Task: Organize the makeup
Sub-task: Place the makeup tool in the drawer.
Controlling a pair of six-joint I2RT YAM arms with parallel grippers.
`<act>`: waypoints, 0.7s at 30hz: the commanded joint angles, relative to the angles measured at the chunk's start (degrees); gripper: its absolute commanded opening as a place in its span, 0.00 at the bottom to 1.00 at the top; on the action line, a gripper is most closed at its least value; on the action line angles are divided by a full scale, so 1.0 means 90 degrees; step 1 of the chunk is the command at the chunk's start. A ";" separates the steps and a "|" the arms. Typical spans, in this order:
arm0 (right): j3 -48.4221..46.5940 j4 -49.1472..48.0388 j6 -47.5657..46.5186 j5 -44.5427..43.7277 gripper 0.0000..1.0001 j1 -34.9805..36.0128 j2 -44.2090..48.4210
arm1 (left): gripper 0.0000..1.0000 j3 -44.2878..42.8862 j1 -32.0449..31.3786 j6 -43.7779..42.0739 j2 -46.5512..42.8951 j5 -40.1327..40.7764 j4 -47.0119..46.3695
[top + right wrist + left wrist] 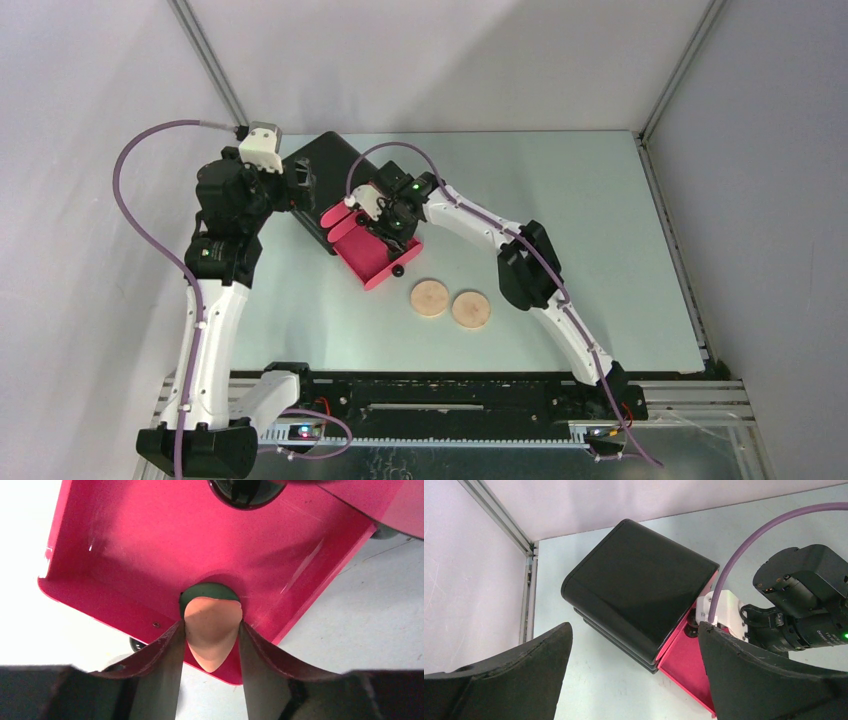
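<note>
With a peach round (212, 640) between its fingers over the pink drawer (125, 555), the right end effector (211, 626) is opening. The left end effector (634, 630) is wide open by the black box (639, 575).

We find bare table (590, 180) at upper right of frame; black box (325, 165), pink drawer (372, 262) and 2 tan discs (430, 297) block centre-left.

White-and-black arms (212, 330), purple cables (726, 570)
</note>
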State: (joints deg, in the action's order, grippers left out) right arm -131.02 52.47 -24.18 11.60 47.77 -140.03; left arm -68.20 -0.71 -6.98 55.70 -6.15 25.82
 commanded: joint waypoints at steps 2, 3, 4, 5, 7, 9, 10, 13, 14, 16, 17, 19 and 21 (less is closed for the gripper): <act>-0.0113 -0.0181 0.0016 -0.0041 0.66 0.0004 0.0182 | 1.00 0.0166 0.0059 -0.0015 -0.0127 0.0034 -0.0145; -0.0097 -0.0192 0.0021 -0.0068 0.71 0.0001 0.0182 | 1.00 0.0166 0.0059 -0.0015 -0.0125 0.0030 -0.0145; -0.0086 -0.0199 0.0028 -0.0099 0.75 0.0002 0.0203 | 1.00 0.0166 0.0059 -0.0015 -0.0127 0.0033 -0.0145; -0.0081 -0.0202 0.0031 -0.0131 0.79 0.0006 0.0227 | 1.00 0.0171 0.0059 -0.0018 -0.0125 0.0031 -0.0145; -0.0063 -0.0204 0.0040 -0.0195 0.82 0.0001 0.0334 | 1.00 0.0166 0.0059 -0.0025 -0.0125 0.0037 -0.0145; 0.0006 -0.0228 0.0059 -0.0222 0.85 -0.0022 0.0533 | 1.00 0.0171 0.0059 -0.0022 -0.0115 0.0033 -0.0153; 0.0092 -0.0238 0.0069 -0.0224 0.86 -0.0050 0.0676 | 1.00 0.0175 0.0059 -0.0025 -0.0115 0.0036 -0.0154; 0.0643 -0.0401 0.0089 -0.0247 0.88 -0.0144 0.1303 | 1.00 0.0170 0.0059 -0.0025 -0.0110 0.0024 -0.0164; 0.0906 -0.0505 0.0081 -0.0282 0.89 -0.0193 0.1551 | 1.00 0.0169 0.0059 -0.0025 -0.0107 0.0018 -0.0158; 0.1584 -0.0777 0.0031 -0.0436 0.92 -0.0293 0.2064 | 1.00 0.0173 0.0059 -0.0015 -0.0103 0.0010 -0.0164; 0.1811 -0.0866 0.0002 -0.0497 0.93 -0.0368 0.2237 | 1.00 0.0176 0.0059 -0.0020 -0.0105 0.0010 -0.0164; 0.2172 -0.0940 -0.0050 -0.0667 0.96 -0.0546 0.2449 | 1.00 0.0175 0.0059 -0.0025 -0.0114 0.0019 -0.0164; 0.2333 -0.0901 -0.0040 -0.0687 0.97 -0.0785 0.2510 | 1.00 0.0173 0.0059 -0.0025 -0.0115 0.0015 -0.0162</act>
State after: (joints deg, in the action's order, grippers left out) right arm -112.42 47.57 -24.14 7.97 44.60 -121.86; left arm -68.20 -0.71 -6.98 55.70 -6.13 25.82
